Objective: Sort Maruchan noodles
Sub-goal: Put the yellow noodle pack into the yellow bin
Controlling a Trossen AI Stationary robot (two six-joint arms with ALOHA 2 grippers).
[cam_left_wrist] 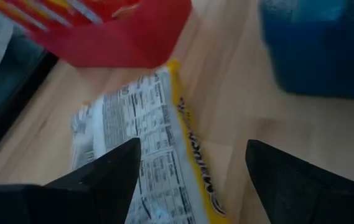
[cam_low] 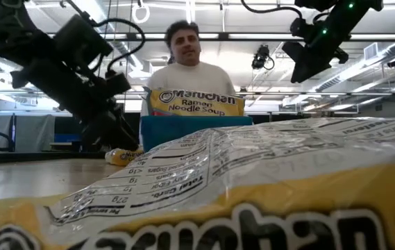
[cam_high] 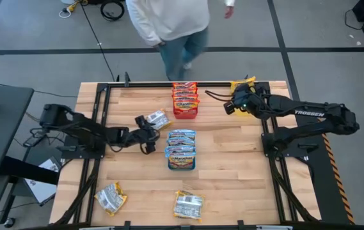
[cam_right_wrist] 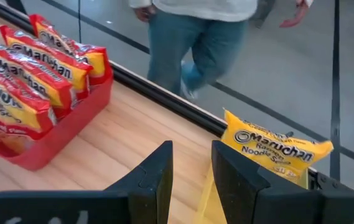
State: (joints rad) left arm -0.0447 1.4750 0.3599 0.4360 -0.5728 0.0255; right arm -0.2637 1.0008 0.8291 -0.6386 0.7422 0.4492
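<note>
My left pincer [cam_high: 148,135] hangs spread over a face-down yellow Maruchan packet [cam_high: 158,119] left of centre on the counter [cam_high: 233,166], while my right pincer [cam_high: 231,105], narrowly parted and empty, hovers upper right.

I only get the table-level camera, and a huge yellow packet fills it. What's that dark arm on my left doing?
Observer: The left gripper is open over a face-down yellow packet beside the red tray.
Visitor: What's in the blue tray?
Observer: From above, the blue tray holds blue packets.
Visitor: And the other arm?
Observer: The right gripper, empty, faces an upright yellow packet at the far right corner.
</note>
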